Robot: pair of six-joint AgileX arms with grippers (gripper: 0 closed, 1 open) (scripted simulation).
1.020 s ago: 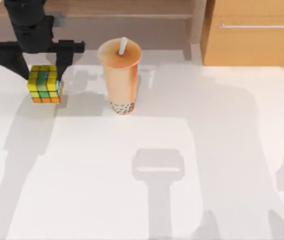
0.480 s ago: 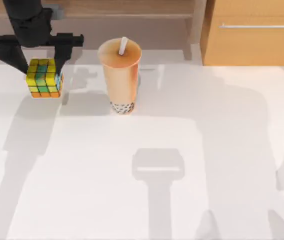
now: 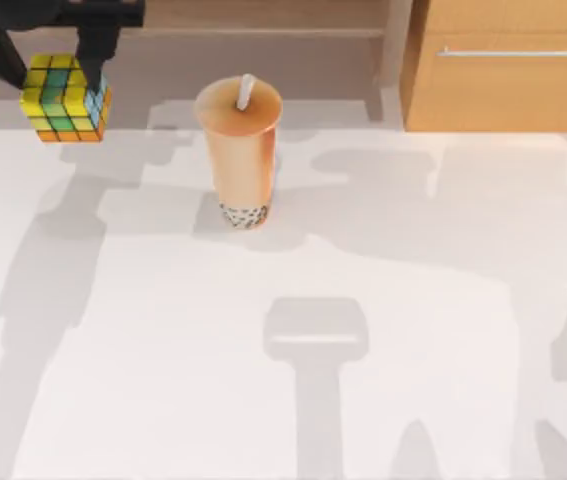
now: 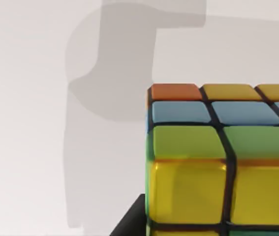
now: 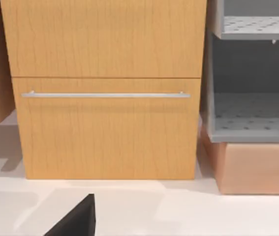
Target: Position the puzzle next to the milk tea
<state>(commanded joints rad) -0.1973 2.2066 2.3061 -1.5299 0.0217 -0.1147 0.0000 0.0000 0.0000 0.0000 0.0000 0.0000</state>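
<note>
The puzzle (image 3: pixel 63 98), a small cube with yellow, green, orange and blue stickers, hangs above the table's far left corner. My left gripper (image 3: pixel 53 62) is shut on it, one black finger on each side. The left wrist view has the puzzle (image 4: pixel 218 157) up close over the white table, with its shadow well below. The milk tea (image 3: pixel 240 150), a tall clear cup of orange-tan drink with dark pearls and a white straw, stands upright right of the puzzle, a clear gap between them. A dark part of my right gripper (image 5: pixel 75 219) sits low in the right wrist view, facing a cabinet.
A wooden cabinet (image 3: pixel 508 65) with a metal drawer handle stands at the back right; it also fills the right wrist view as the cabinet (image 5: pixel 105 93), beside a grey perforated shelf (image 5: pixel 252 73). A wooden ledge (image 3: pixel 263 15) runs along the back edge.
My left gripper has risen with the puzzle in it and drifted toward the far left corner. The cup has not moved.
</note>
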